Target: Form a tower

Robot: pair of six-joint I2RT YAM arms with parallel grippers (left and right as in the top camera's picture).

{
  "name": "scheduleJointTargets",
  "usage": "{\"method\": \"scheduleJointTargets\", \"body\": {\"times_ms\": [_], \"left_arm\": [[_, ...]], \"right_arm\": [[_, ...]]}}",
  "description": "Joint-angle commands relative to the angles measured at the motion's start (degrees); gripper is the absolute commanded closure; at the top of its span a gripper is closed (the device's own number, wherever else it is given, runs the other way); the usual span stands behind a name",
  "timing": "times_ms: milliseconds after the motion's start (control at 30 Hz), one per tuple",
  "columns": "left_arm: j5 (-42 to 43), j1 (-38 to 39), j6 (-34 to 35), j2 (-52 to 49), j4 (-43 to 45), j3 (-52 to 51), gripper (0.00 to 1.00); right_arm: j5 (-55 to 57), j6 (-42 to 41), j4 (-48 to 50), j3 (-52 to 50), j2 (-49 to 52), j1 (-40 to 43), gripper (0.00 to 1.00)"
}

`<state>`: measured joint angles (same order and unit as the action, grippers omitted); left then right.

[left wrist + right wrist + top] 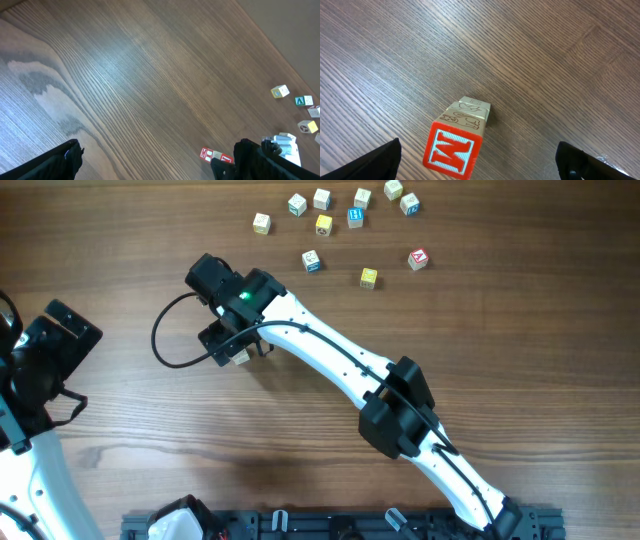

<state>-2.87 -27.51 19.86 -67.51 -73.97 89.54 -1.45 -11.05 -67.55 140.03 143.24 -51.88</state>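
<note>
Right gripper [237, 348] hangs over the table [480, 330] a bit left of centre, its arm reaching in from the near right corner. Seen from the right wrist, its fingers [375, 162] are spread wide. One is at the left edge of the view and one at the right, and neither touches anything.

The tower [457, 135] stands on the bare wood between them, right under the gripper. It has pale cubes below and a red-framed cube with a red "M" on top. The M cube sits squarely on the stack and nothing grips it. How many cubes are in the stack can't be told from this angle. From overhead the tower is mostly hidden by the gripper – only a pale bit shows.

Left gripper [156, 152] is at the far left of the table, well apart from the tower. Its fingers [55, 160] are also spread wide, w/ nothing between them but wood.

Loose cubes [322, 225] lie scattered along the far side, centre to right – approx. ten, none touching another. The red-and-white "A" cube [418, 258] is at the right end of the group, w/ a yellow cube [368, 277] just left of it and nearer. All are well apart from the tower.
</note>
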Motion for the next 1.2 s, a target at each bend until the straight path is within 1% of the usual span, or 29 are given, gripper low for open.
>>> {"method": "scheduleJointTargets", "body": {"times_ms": [0,67,200,333,433,600,700,833,1167], "left_arm": [[0.7,-0.42,0.31,0.11,-0.04,0.48,0.0],[0.7,-0.42,0.31,0.11,-0.04,0.48,0.0],[0.7,-0.42,0.33,0.11,-0.07,0.48,0.0],[0.7,-0.42,0.33,0.11,-0.07,0.48,0.0],[0.7,-0.42,0.31,0.11,-0.07,0.48,0.0],[0.7,-0.42,0.33,0.11,-0.07,0.48,0.0],[0.7,-0.42,0.31,0.11,-0.07,0.48,0.0],[0.7,-0.42,0.31,0.11,-0.07,0.48,0.0],[0.7,-0.42,0.31,0.11,-0.04,0.48,0.0]], "right_arm": [[-1.22,-1.18,0.11,0.22,-1.27,-0.35,0.05],[-2.19,-1.57,0.39,0.22,-1.16,-0.35,0.09],[-4.2,-1.01,1.68,0.11,-0.72,-0.37,0.11],[-4.17,-0.98,0.7,0.11,1.31,-0.94,0.19],[-4.13,-0.96,0.17,0.09,1.88,-1.01,0.2],[-2.67,-1.14,-0.68,0.0,3.3,-1.01,0.19],[-2.67,-1.16,-0.85,-0.02,4.5,-1.01,0.23],[-2.69,-1.6,-0.9,-0.26,5.55,-1.01,0.33],[-2.64,-1.53,-1.73,-0.26,5.55,-1.01,0.52]]}}
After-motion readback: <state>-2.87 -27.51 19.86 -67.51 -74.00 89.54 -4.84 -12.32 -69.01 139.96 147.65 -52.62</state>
